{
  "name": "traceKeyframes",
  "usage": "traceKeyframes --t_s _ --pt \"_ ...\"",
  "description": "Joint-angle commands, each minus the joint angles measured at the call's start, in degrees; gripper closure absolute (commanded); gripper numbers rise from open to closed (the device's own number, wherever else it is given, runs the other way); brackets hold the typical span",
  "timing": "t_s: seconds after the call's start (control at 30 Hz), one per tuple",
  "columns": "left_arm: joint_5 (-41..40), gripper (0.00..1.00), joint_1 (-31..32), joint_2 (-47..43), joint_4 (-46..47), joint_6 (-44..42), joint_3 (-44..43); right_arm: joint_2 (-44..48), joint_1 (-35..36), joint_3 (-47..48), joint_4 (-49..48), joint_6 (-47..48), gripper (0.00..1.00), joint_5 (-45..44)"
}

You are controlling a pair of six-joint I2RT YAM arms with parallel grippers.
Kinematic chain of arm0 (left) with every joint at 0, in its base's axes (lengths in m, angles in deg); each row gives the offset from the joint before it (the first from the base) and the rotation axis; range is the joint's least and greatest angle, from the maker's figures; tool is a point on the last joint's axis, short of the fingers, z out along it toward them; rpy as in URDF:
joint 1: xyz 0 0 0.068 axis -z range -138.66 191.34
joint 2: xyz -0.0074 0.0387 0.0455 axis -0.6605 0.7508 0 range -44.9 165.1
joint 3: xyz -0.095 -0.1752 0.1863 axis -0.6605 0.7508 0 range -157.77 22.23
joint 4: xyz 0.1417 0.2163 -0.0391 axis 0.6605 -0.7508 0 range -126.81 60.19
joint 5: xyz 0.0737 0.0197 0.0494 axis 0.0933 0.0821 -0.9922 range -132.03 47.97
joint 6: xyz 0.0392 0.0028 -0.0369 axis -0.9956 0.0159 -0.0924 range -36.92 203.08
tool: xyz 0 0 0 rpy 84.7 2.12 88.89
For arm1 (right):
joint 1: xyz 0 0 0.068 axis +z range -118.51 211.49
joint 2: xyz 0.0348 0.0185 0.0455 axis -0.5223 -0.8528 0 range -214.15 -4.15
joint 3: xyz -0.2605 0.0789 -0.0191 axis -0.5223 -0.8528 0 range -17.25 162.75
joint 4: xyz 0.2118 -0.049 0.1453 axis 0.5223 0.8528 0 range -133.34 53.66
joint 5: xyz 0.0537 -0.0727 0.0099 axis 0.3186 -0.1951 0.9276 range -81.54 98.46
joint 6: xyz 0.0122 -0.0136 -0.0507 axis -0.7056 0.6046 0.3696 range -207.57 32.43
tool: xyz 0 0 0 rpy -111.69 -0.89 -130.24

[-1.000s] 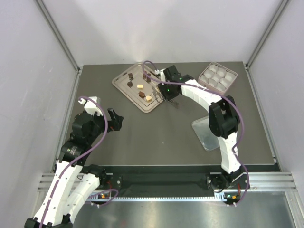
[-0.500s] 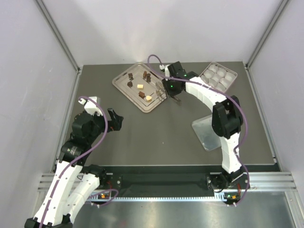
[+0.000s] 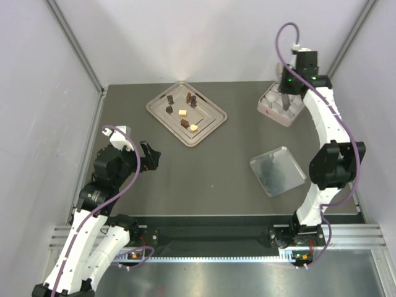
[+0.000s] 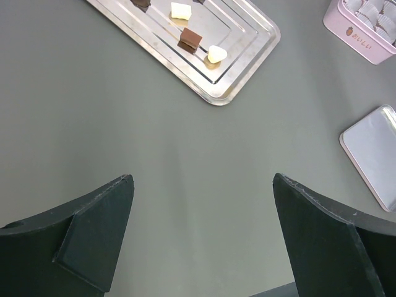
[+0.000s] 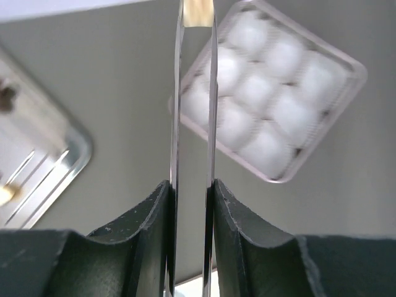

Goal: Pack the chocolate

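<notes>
Several tiny dark and cream chocolates (image 3: 184, 122) lie on the silver tray (image 3: 210, 127), also in the left wrist view (image 4: 190, 39). My right gripper (image 3: 286, 93) (image 5: 192, 185) is shut on metal tongs (image 5: 210, 124). The tongs pinch a pale cream chocolate (image 5: 198, 12) at their tip, above the near-left corner of the pink box (image 3: 275, 115) (image 5: 278, 176) of white cups. My left gripper (image 3: 148, 154) (image 4: 203, 179) is open and empty, above bare table near the tray's front-left side.
A clear lid (image 3: 277, 170) (image 4: 377, 148) lies flat at the front right. The pink box (image 4: 362, 37) sits at the back right corner. White walls and metal posts close in the table on three sides.
My right arm has swung from the tray at the back middle to above the pink box at the back right, carrying the tongs. The left arm has not moved.
</notes>
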State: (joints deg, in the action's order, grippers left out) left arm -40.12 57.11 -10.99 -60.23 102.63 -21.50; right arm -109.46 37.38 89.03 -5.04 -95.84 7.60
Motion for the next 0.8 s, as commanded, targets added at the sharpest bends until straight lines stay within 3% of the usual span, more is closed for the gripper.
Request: traceKeyframes --t_s 0.0,0.4,0.77 --pt "0.46 0.01 0.05 0.10 2.99 -0.39 -0.48 2.84 -4.04 0.68 -1.83 -3.50 0.72 -3.17" --pt "0.64 0.01 0.05 0.01 3.08 -0.48 -0.48 -2.08 -8.53 0.86 -1.39 -2.89 0.71 -10.12" --pt "0.81 0.01 0.05 0.28 3.08 -0.39 -0.40 -6.65 -12.30 0.59 -1.22 -3.50 0.71 -6.61"
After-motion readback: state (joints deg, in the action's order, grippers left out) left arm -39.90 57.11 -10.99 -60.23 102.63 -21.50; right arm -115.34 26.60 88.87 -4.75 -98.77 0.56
